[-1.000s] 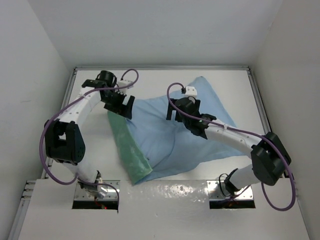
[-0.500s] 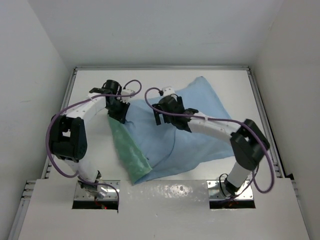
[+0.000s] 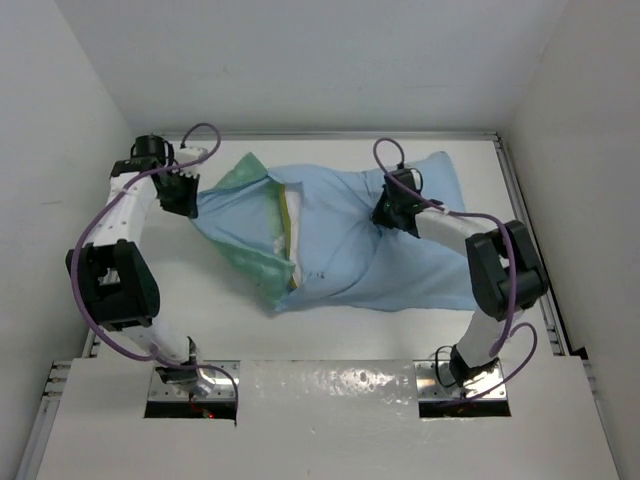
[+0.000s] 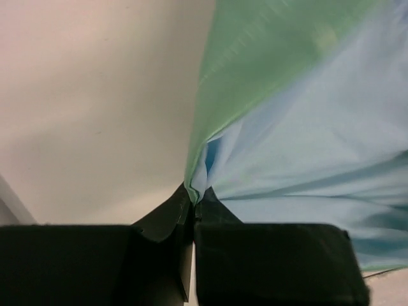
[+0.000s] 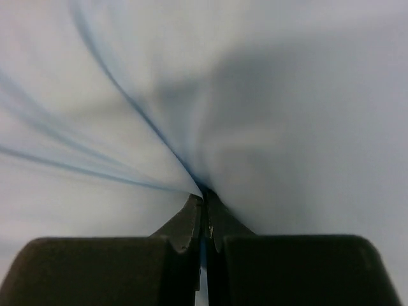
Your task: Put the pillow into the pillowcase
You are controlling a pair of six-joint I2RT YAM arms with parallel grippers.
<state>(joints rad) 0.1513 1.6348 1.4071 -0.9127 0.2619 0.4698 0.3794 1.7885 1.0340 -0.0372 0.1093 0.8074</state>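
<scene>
The white table (image 3: 200,295) carries 1 pillowcase (image 3: 400,270) — pillow (image 3: 279,237) showing at its opening.

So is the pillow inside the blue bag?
Mostly inside: the pillow shows only a white, yellow-banded edge at the open mouth of the pillowcase.

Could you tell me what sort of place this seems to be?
Probably a robot test cell rather than a home: plain white walls box in a white table, and the left arm and right arm are bolted at its near edge, handling a pillowcase.
</scene>
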